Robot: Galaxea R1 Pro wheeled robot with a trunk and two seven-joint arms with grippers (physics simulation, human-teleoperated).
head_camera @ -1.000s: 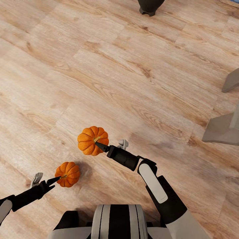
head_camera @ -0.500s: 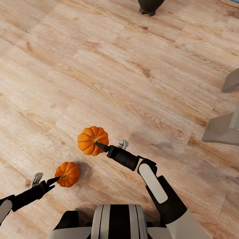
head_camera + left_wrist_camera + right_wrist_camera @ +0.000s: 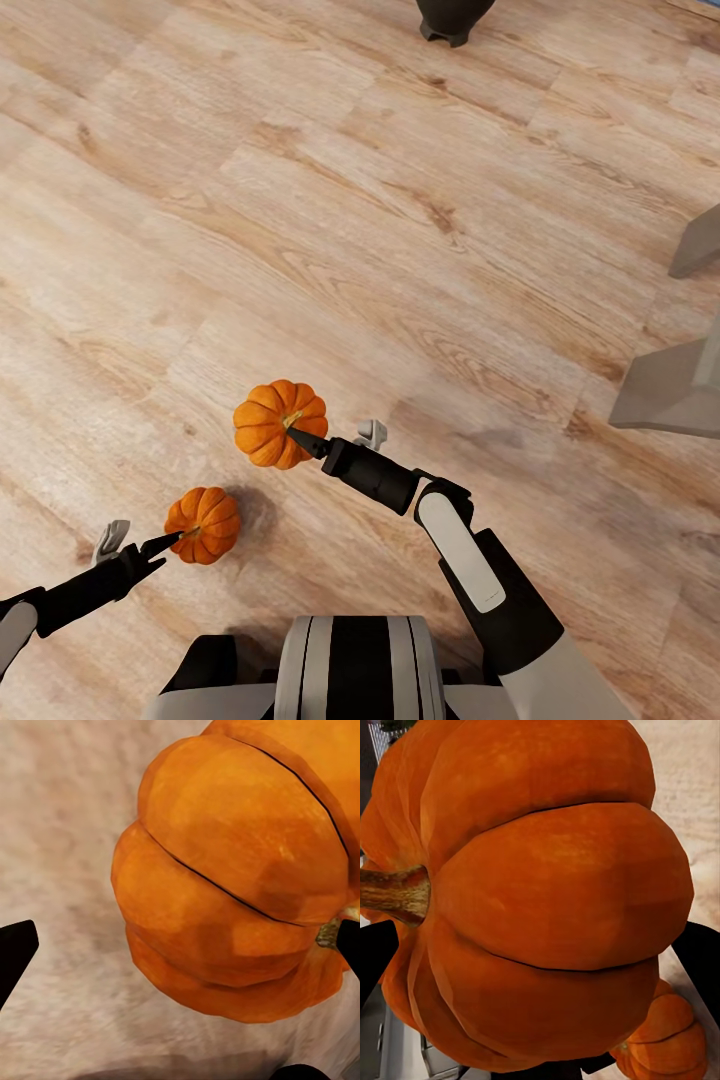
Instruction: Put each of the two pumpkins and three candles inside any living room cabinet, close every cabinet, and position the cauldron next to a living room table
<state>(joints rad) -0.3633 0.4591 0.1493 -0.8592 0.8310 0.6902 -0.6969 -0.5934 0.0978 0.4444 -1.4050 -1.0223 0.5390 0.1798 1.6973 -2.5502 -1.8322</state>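
Observation:
Two bright-orange ribbed pumpkins lie in front of me. One pumpkin [image 3: 272,425] hangs above the wood floor, held at its stem side by my right gripper [image 3: 298,438]. In the right wrist view this pumpkin [image 3: 547,892] sits between both dark fingertips [image 3: 375,952]. The other pumpkin [image 3: 205,522] rests on the floor. My left gripper [image 3: 170,543] is open around it. In the left wrist view one fingertip [image 3: 15,952] stands apart from this pumpkin [image 3: 225,892] and the other is by its stem. The black cauldron [image 3: 455,18] stands at the far top edge. The candles and the cabinet are out of view.
Grey furniture bases [image 3: 668,388] stand at the right edge, a second piece [image 3: 700,242] beyond. Light wood plank floor [image 3: 400,220] spreads widely between me and the cauldron.

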